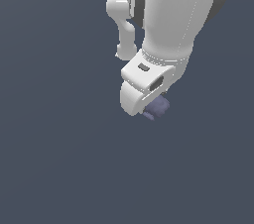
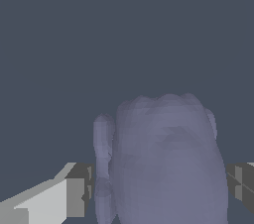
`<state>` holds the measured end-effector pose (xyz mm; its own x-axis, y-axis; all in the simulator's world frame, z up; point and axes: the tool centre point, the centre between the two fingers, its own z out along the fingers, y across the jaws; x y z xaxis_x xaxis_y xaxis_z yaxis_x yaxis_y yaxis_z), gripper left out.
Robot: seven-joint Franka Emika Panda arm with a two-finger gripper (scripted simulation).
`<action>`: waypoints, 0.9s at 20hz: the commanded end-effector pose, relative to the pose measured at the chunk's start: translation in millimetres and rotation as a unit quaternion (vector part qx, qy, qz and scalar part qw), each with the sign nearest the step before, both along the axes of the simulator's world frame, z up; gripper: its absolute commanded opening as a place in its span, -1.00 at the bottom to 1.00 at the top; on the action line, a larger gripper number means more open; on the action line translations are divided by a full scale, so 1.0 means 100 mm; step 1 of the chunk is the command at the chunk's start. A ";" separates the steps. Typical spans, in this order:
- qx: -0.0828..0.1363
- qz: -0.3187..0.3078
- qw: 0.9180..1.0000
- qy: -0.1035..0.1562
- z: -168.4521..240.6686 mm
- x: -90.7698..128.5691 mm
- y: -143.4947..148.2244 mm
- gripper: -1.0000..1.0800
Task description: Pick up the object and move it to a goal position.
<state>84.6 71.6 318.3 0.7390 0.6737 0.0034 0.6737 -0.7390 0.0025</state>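
Note:
The object is a small lumpy purple-blue block that peeks out from under the white hand in the exterior view. The gripper points down over it, and the hand hides its fingertips there. In the wrist view the object fills the space between the two fingers of the gripper. One grey finger touches one side of the object and the other finger touches the opposite side. The jaws look closed onto it. I cannot tell whether the object rests on the surface or is off it.
A plain dark grey-blue surface lies all around. The white arm links rise toward the top of the exterior view. No goal marker shows.

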 end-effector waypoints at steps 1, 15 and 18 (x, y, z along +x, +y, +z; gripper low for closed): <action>0.000 0.000 1.000 0.001 0.20 0.03 0.04 -1.00; 0.000 0.000 1.000 0.002 0.91 0.18 0.20 -1.00; 0.000 0.000 1.000 0.002 1.00 0.20 0.23 -1.00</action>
